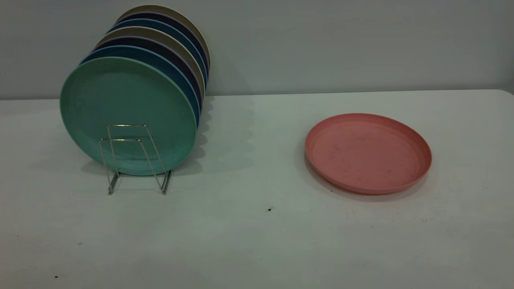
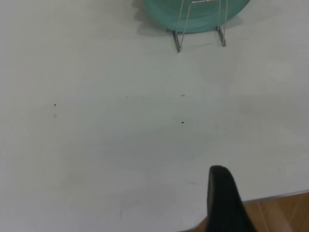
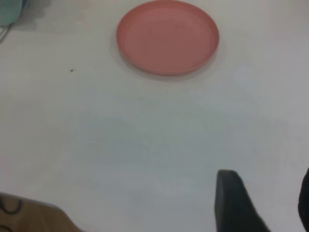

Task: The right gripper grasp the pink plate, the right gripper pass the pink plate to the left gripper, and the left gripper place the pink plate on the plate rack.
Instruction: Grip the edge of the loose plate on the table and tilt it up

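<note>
One pink plate flat on bench, three o'clock of plate rack. Grasp not begun. Right claw apart, must reach plate rim. Left claw: cannot tell.

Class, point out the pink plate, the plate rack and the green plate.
pink plate (image 1: pixel 367 152): exterior view, middle of its flat inside.
plate rack (image 1: pixel 124 139): exterior view, top bar of the front wire loop.
green plate (image 1: pixel 120 96): exterior view, its front face above the rack loops.
</note>
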`<state>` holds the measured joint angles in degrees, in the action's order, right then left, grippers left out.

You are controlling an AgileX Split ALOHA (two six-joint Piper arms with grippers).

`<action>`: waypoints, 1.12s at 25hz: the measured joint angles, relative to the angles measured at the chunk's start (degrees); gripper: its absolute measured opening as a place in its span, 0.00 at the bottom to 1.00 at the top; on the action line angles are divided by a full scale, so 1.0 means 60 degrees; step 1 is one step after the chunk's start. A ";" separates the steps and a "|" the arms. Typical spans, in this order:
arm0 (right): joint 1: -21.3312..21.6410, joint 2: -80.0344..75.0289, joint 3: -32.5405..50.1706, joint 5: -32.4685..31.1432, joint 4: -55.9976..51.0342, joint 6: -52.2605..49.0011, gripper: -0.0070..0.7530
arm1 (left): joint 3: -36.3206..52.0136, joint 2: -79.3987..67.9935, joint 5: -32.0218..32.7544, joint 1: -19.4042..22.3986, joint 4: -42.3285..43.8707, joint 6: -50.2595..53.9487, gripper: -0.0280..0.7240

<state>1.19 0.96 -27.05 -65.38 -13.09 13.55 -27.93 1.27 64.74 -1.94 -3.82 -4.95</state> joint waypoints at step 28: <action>0.0000 0.0000 0.0000 0.0000 0.0000 0.0000 0.43 | 0.0000 0.0000 0.0000 0.0000 0.0000 0.0000 0.63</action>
<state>1.19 0.96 -27.05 -65.38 -13.09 13.55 -27.93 1.27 64.74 -1.94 -3.82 -4.95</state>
